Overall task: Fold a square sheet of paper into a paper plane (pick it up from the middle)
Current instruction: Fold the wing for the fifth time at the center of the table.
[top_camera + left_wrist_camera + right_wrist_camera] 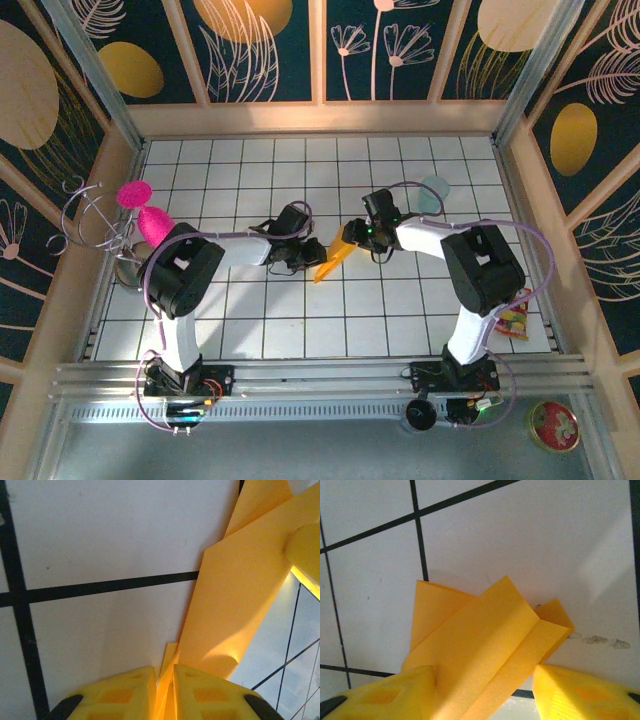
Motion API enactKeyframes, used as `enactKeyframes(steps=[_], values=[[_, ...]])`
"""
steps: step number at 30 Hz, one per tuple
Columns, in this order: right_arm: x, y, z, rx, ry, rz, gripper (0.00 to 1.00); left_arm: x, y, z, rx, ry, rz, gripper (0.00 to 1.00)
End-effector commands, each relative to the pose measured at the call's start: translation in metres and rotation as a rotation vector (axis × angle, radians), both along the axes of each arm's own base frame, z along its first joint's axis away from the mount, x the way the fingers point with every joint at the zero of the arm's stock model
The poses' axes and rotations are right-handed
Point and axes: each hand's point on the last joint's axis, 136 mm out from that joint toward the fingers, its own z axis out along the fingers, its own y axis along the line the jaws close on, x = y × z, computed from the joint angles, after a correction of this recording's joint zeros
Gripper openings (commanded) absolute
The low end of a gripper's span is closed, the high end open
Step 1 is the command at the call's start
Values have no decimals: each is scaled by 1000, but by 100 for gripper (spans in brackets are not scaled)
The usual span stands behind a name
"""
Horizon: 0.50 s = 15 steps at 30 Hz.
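tapering, sharply creased orange-yellow paper plane [333, 262]

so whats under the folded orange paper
White gridded table shows beneath the folded orange paper, pinched at one end by the left gripper. The patch directly below its layers is covered, so that part cannot be checked.

The middle of the counter [260, 320] is being blocked by the folded paper [335, 260] between the left hand [312, 252] and right hand [357, 237]; near rows are being left open, while the far right is being narrowed by a teal cup [433, 192]
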Motion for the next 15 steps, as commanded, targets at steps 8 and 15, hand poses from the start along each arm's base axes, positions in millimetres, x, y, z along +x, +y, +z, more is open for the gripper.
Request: enactKeyframes(steps=[8, 15], values=[[-4, 18, 78, 210, -198, 29, 53, -3, 21, -52, 148, 20, 19, 19], [-2, 59, 71, 315, -170, 131, 34, -4, 20, -52, 146, 19, 15, 19]])
